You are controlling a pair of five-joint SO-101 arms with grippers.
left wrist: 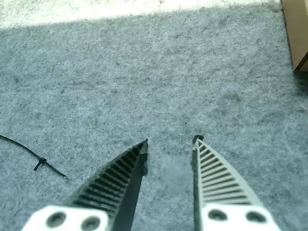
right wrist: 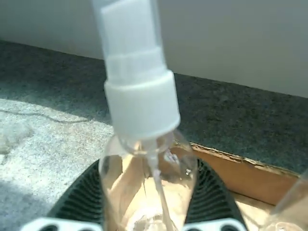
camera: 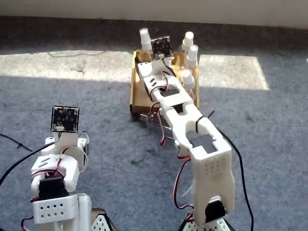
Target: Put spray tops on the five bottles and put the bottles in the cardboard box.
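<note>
A clear bottle (right wrist: 144,187) with a white spray top (right wrist: 137,86) stands upright between the fingers (right wrist: 79,199) of my right gripper (right wrist: 147,195), which is shut on its body. In the high view this bottle (camera: 145,38) is at the far left corner of the cardboard box (camera: 137,103), with the right arm stretched over the box. Three more capped bottles (camera: 187,41) (camera: 192,55) (camera: 186,79) stand along the box's right side. My left gripper (left wrist: 171,141) hangs open over bare grey carpet, well away from the box.
A small clear object (camera: 148,119) lies on the carpet at the box's near edge, partly under the right arm. A thin black cable (left wrist: 38,161) crosses the carpet by the left gripper. A box corner (left wrist: 296,33) shows off to one side.
</note>
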